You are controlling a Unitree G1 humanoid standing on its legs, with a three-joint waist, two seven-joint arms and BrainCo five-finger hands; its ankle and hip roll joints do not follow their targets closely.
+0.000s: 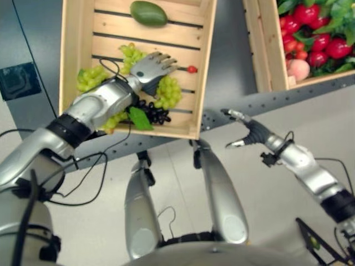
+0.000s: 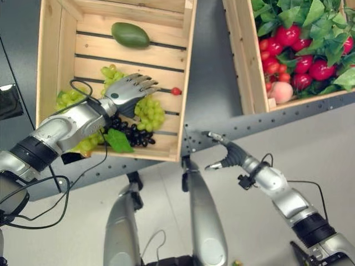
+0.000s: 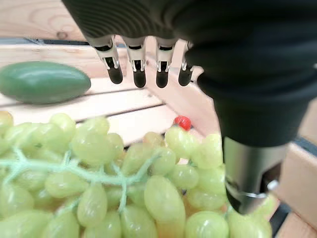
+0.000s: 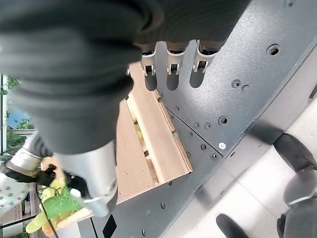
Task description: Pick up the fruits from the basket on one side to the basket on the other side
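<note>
I see two slatted wooden crates on the dark grey perforated bench (image 2: 213, 72). The left wooden crate (image 1: 77, 33) sits near the bench's front edge and holds the fruit I'm after: a smooth dark green oval fruit (image 1: 148, 13) at the far end, bunches of pale green grapes (image 1: 169, 91) mid-crate, a cluster of dark purple grapes (image 1: 152, 112) with a green leaf (image 1: 140, 119) toward the near wall, and a small red cherry-like fruit (image 1: 192, 69) by the right wall.

Left hand (image 1: 152, 67) is over the green grapes, fingers (image 3: 114, 74) straight and spread wide, holding nothing. In the left wrist view the grapes lie right under the palm, thumb hanging down beside them; I can't tell if it touches.

The right wooden crate (image 2: 239, 61) stands at the bench's right side, well apart from the left one. It has red round fruits (image 2: 288, 34), green leaves (image 2: 319, 14) and a pink peach (image 2: 281, 91) at its near corner.

Right hand (image 2: 227, 154) hovers just off the bench's front edge, between the crates, fingers loosely open, empty.
</note>
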